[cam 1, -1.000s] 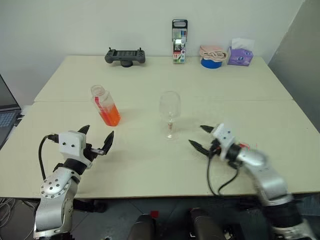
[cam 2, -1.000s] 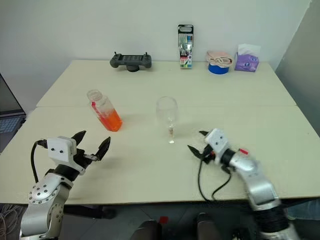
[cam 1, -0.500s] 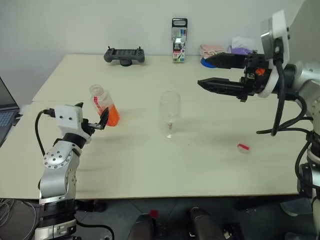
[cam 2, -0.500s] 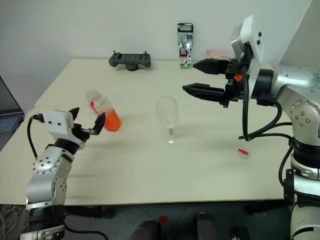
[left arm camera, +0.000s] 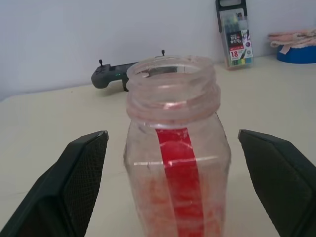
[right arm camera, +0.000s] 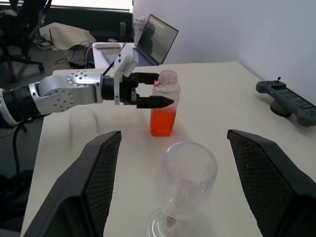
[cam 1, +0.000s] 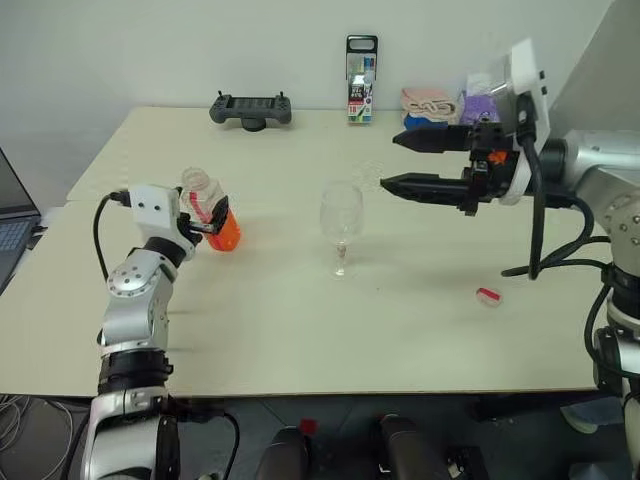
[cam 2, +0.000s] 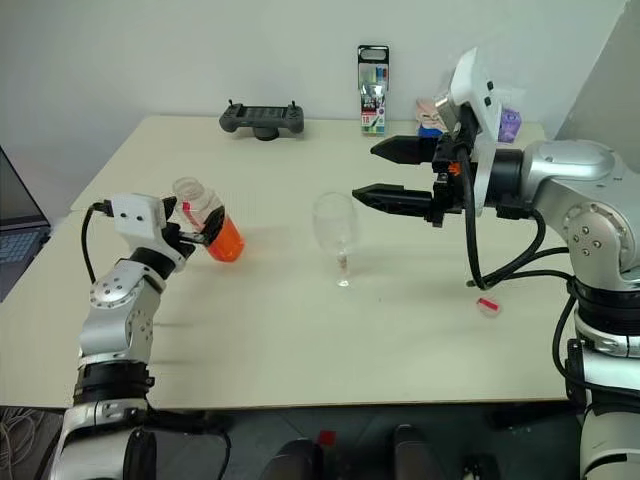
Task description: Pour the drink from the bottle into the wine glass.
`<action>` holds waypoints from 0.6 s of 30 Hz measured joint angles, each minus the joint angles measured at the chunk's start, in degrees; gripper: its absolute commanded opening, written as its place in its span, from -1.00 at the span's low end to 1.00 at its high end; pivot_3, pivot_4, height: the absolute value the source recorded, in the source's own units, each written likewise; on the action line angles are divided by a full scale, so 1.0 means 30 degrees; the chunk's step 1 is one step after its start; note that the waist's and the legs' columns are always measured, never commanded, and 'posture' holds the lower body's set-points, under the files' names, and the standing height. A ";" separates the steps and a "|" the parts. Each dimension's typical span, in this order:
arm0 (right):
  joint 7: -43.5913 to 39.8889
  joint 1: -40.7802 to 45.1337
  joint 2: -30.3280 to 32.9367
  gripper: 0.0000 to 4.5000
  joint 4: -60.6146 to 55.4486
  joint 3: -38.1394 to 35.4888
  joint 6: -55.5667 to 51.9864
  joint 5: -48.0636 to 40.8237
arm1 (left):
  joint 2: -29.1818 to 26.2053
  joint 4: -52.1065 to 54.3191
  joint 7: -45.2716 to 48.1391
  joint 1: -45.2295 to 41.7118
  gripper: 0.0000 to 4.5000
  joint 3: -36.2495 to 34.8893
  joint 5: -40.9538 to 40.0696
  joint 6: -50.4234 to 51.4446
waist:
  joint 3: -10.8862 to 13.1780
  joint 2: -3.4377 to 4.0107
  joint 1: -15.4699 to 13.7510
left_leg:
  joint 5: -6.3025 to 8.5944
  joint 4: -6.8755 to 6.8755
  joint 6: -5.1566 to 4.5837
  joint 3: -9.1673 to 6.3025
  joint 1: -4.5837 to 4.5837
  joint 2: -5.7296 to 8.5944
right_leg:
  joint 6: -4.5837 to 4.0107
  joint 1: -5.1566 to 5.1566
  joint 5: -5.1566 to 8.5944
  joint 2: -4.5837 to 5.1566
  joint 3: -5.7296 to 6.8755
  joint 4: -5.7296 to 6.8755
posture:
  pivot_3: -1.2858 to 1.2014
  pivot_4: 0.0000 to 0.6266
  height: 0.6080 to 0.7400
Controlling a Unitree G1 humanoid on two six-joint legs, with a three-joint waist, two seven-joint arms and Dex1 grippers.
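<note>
A: Looking at the table (cam 1: 300,330), I see the bottle (cam 1: 207,208) standing upright on the robot's left side. Its mouth is open, with no cap on it, and the drink (cam 1: 222,232) fills only the lower part.

B: And the left gripper (cam 1: 205,222)?

A: It is at the bottle, with its two black fingers spread wide. In the left wrist view the bottle (left arm camera: 174,148) stands between the fingers (left arm camera: 74,187), with a gap on each side. So the fingers do not touch it, and nothing is held.

B: Where is the wine glass (cam 1: 341,228)?

A: It stands upright near the middle of the table, to the right of the bottle and well apart from it. I see no orange liquid in its bowl.

B: What does the right gripper (cam 1: 397,161) do?

A: It hangs in the air above the table, higher than the glass and to the right of it, and it points toward the robot's left. Its fingers are apart and they hold nothing. In the right wrist view the glass (right arm camera: 185,182) and the bottle (right arm camera: 164,106) show between them, farther away.

B: Anything else on the table?

A: A small red and white piece (cam 1: 487,296) lies to the right of the glass. At the far edge there are a dark controller (cam 1: 251,109), a marker pack (cam 1: 360,66) standing upright, a blue tape roll (cam 1: 421,125) with a pinkish cloth (cam 1: 425,102) on it, and a purple tissue pack (cam 1: 470,105). A laptop (cam 1: 12,225) is at the left side, off the table.
</note>
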State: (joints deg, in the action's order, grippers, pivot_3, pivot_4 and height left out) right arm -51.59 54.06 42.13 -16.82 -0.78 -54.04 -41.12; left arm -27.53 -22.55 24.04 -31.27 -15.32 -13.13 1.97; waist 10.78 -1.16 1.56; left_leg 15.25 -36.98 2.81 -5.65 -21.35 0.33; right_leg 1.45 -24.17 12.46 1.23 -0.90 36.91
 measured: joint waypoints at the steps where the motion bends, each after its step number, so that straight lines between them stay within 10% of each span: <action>1: 0.0046 -0.0103 0.0000 0.62 -0.0059 0.0014 0.0033 0.0053 | -0.0003 -0.0382 0.0123 -0.0225 1.00 0.0028 0.0060 -0.0249 | 0.0000 0.0000 0.0000 | 0.0000 0.0000 0.0000 0.0000 -0.0003 0.0000 | -0.0003 -0.0001 -0.0002 0.0001 -0.0001 -0.0003 | 0.03 -0.52 1.00; 9: 0.0323 -0.0460 0.0005 0.62 -0.0372 0.0154 0.0141 0.0546 | 0.0137 -0.2842 0.0141 -0.1487 1.00 0.0488 0.0391 -0.1709 | 0.0000 0.0000 0.0031 | 0.0000 0.0003 0.0000 -0.0006 -0.0009 0.0000 | -0.0012 -0.0011 -0.0010 0.0006 0.0003 0.0002 | 0.03 -0.52 1.00; 18: 0.0637 -0.0543 0.0002 0.64 -0.0596 0.0457 0.0360 0.0744 | 0.0221 -0.3760 0.0428 -0.1690 -0.09 0.0499 0.0506 -0.2563 | 0.0000 0.0000 0.0027 | 0.0000 -0.0003 0.0001 -0.0014 -0.0010 0.0002 | -0.0006 -0.0011 -0.0010 0.0006 0.0008 0.0009 | 0.03 -0.52 1.00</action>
State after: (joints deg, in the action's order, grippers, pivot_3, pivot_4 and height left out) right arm -49.68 52.44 42.13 -18.60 0.59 -52.95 -38.89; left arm -26.86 -33.83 25.32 -36.34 -13.82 -11.61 -5.72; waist 10.78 -1.16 1.64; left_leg 15.25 -36.99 2.81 -5.69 -21.38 0.34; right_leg 1.43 -24.20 12.43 1.25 -0.88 36.94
